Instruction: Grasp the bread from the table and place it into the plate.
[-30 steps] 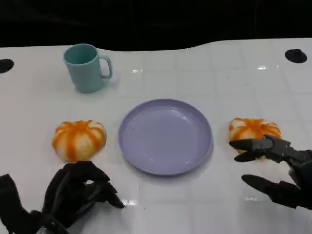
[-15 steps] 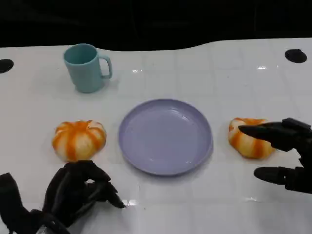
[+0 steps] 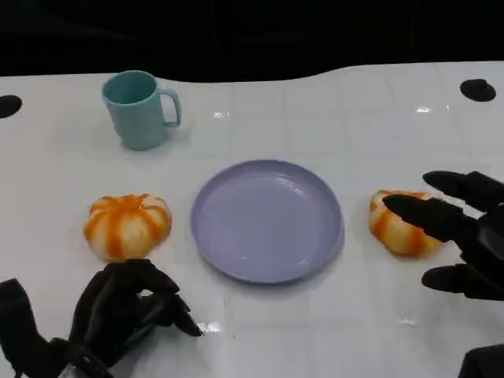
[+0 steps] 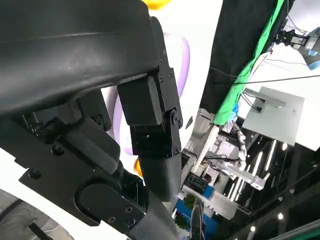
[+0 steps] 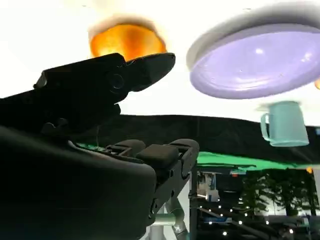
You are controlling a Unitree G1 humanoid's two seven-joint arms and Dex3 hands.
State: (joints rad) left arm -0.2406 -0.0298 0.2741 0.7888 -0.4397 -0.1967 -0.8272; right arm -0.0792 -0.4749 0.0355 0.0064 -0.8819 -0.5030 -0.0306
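Observation:
Two orange-and-white striped bread rolls lie on the white table, one (image 3: 127, 225) left of the lavender plate (image 3: 268, 220) and one (image 3: 400, 225) right of it. My right hand (image 3: 465, 236) hovers spread over the right roll, fingers apart above and beside it, not closed on it. That roll (image 5: 127, 41) also shows in the right wrist view just past the fingers (image 5: 125, 75), with the plate (image 5: 260, 62) beyond. My left hand (image 3: 126, 311) hovers curled near the table's front edge, below the left roll, holding nothing.
A teal mug (image 3: 140, 109) stands at the back left, also seen as the mug (image 5: 283, 123) in the right wrist view. Two dark round holes (image 3: 478, 89) mark the table's far corners. Bare white table lies in front of the plate.
My right hand has moved over the right roll, its fingers now spread wider across it. The left hand and both rolls have stayed put.

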